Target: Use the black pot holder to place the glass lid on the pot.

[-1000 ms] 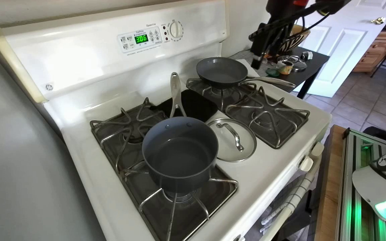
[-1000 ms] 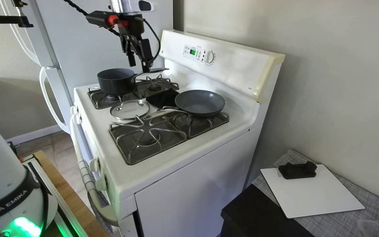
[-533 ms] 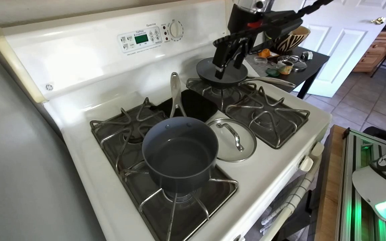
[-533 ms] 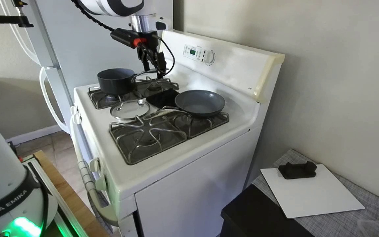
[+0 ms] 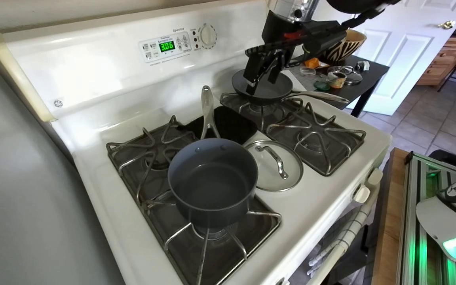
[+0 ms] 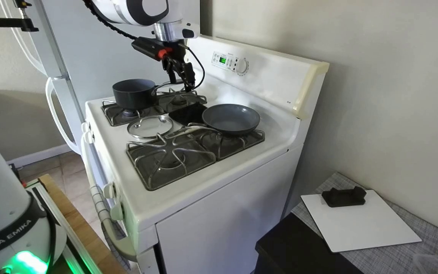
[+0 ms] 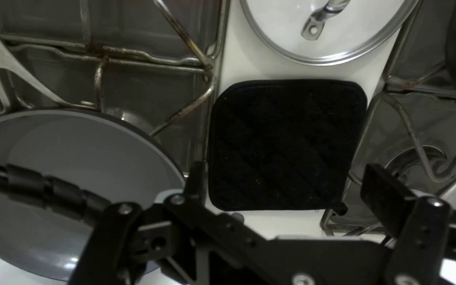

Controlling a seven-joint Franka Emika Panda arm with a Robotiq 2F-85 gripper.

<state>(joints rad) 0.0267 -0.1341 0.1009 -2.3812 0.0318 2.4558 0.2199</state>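
Watching the wrist view, I find the quilted black pot holder (image 7: pixel 287 138) mid-frame, my end effector (image 7: pixel 289 182) spread wide and gripping nothing; I'd descend level, pinching a fold. In an exterior view, the glass lid (image 5: pixel 270 168) lies right of centre, beside the saucepan (image 5: pixel 212 188).

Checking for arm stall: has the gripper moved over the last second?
Yes. In an exterior view the gripper has shifted right and slightly down in the picture, nearer the oven dial.

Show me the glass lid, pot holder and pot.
Glass lid (image 5: pixel 268 167): in an exterior view, on its glass.
Pot holder (image 7: pixel 288 145): in the wrist view, cloth's middle.
Pot (image 6: pixel 134 99): in an exterior view, outer wall.
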